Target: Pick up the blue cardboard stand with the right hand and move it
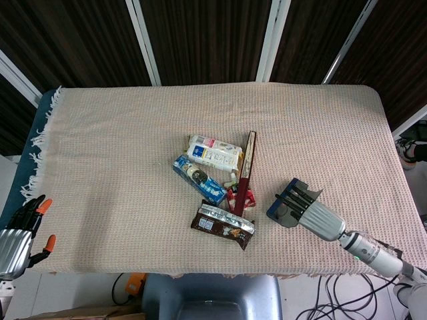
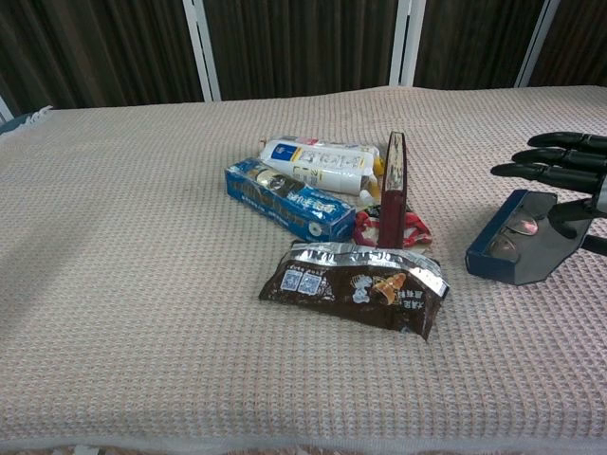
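The blue glasses case (image 1: pixel 283 207) (image 2: pixel 513 250) is an open blue-edged piece with a grey face, tilted near the table's front right. My right hand (image 1: pixel 315 215) (image 2: pixel 567 176) grips it from the right side, fingers laid over its top and the thumb beneath. The chest view does not show whether the case's low end touches the cloth. My left hand (image 1: pixel 18 235) hangs off the table's front left corner, holding nothing, its fingers apart.
A cluster lies mid-table: a white bottle (image 1: pixel 213 152), a blue box (image 1: pixel 199 179), an upright dark red book (image 1: pixel 248 163), a red wrapper (image 1: pixel 241 198) and a brown snack bag (image 1: pixel 223 225). The woven cloth (image 1: pixel 120 147) ends close behind my right hand at the front edge.
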